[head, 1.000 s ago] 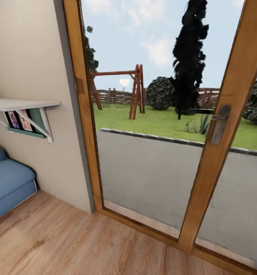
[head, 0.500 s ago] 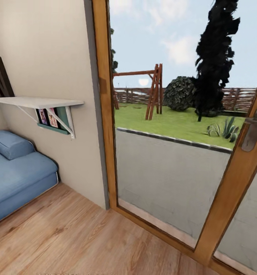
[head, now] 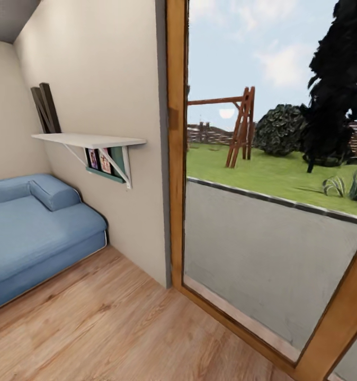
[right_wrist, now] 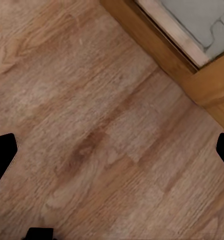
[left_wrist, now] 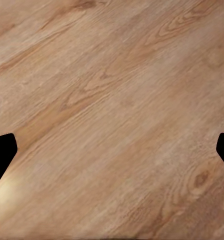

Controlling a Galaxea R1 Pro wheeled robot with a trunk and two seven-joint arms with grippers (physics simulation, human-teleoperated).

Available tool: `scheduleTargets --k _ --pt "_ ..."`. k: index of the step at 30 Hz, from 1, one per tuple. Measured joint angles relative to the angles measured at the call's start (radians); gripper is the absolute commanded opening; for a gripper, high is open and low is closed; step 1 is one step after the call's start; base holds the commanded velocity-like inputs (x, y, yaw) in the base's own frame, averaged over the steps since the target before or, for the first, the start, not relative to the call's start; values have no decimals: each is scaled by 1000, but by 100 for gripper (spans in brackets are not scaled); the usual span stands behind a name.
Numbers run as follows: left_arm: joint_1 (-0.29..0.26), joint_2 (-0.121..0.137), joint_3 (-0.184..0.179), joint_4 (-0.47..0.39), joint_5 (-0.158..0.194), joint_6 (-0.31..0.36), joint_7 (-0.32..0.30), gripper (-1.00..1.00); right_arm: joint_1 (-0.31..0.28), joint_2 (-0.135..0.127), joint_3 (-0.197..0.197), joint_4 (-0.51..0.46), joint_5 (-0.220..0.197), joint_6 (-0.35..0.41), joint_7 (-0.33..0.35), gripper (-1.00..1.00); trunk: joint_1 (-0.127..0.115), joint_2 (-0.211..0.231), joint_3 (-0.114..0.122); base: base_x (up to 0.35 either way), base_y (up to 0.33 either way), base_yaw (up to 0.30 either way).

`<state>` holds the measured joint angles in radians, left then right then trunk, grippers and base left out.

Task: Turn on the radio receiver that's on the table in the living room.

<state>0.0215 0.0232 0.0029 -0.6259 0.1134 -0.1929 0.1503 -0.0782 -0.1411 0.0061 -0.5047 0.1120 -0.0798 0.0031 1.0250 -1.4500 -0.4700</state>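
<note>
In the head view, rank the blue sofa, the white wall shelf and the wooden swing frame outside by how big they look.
1. Blue sofa, largest.
2. White wall shelf.
3. Swing frame, which looks a little smaller than the shelf; it stands far off outside, so this ranks apparent size only.

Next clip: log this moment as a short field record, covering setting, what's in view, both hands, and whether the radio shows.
setting: room corner beside a wood-framed glass door, on a wood plank floor
furniture: blue sofa along the beige wall; white wall shelf above it, with pictures tucked under it
outside: lawn, wooden swing frame, dark tree, fence
left hand: open, over bare floor
right hand: open, over floor near the door's bottom frame
radio and table: none seen in these pictures
</note>
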Motion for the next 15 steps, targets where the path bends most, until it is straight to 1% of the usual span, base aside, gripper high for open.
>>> scheduleTargets --k 15 --pt "0 0 -1 0 0 0 0 100 0 0 0 0 0 0 0 100 0 0 0 0 0 299"
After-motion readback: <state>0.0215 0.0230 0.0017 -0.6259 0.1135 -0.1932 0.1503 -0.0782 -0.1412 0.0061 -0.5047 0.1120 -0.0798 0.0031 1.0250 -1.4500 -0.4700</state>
